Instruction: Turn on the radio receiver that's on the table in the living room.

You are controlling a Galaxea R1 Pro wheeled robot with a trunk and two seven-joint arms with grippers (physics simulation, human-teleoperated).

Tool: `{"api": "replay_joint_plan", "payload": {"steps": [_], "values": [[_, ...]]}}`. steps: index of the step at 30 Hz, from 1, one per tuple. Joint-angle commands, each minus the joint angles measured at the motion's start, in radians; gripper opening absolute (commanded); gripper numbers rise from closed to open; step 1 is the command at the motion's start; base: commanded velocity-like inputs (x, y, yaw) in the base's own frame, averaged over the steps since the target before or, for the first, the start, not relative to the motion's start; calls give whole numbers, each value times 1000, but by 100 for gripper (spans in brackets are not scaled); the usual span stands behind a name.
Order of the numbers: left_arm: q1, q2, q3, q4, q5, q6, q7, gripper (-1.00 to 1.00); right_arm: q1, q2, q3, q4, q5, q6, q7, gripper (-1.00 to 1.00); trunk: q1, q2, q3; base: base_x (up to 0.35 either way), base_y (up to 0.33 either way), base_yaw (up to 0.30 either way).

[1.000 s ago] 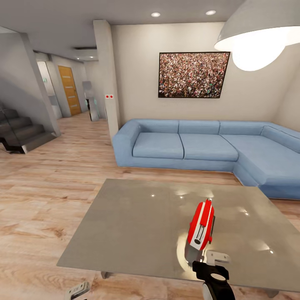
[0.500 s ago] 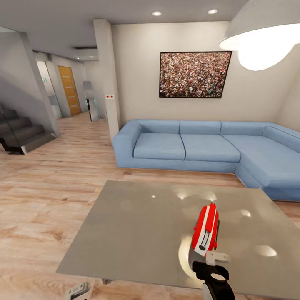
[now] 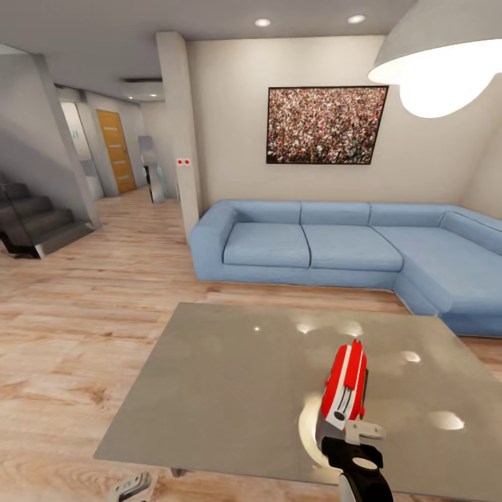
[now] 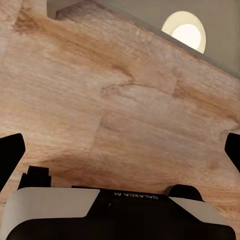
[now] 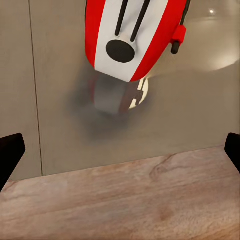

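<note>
The red radio (image 3: pixel 344 385) stands on edge on the grey table (image 3: pixel 230 390), close to the table's near edge and toward its right end, its narrow white-banded side turned toward the robot. In the right wrist view the radio (image 5: pixel 134 37) shows a white stripe with two dark slots and a round black button, its blurred reflection lying on the glossy top just below it, and the table's near edge (image 5: pixel 125 165) runs across with wood floor (image 5: pixel 125 210) beyond. The right claw (image 3: pixel 362 438) sits just beside the radio's near end, at the table's near edge; its black finger tips (image 5: pixel 10 155) stand wide apart at the two sides of the wrist picture, so it is released and holds nothing. The left claw (image 3: pixel 131 486) hangs low beside the table's near left corner, over the floor; its fingers (image 4: pixel 11 155) are likewise spread, gripping nothing, with a lamp reflection (image 4: pixel 184 31) on the table top (image 4: pixel 210 20) in that view. Against half a second ago, the view, the radio and the table match, and the right claw has not visibly moved. A blue sofa (image 3: pixel 335 247) sits beyond the table's far edge.
</note>
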Motion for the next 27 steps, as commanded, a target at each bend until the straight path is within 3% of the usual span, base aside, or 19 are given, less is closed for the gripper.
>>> {"api": "replay_joint_plan", "payload": {"steps": [1, 12, 27], "values": [[0, 0, 0, 0, 0, 0, 0, 100, 0, 0, 0, 0, 0, 0, 0, 100, 0, 0, 0, 0, 0, 0], [0, 0, 0, 1, 0, -1, 0, 100, 0, 0, 0, 0, -1, 0, 0, 100, 0, 0, 0, 3, 0, 0], [0, 1, 0, 1, -1, -2, 3, 100, 0, 0, 2, 0, -2, 0, 0, 100, 0, 0, 0, 101, 0, 0]]}}
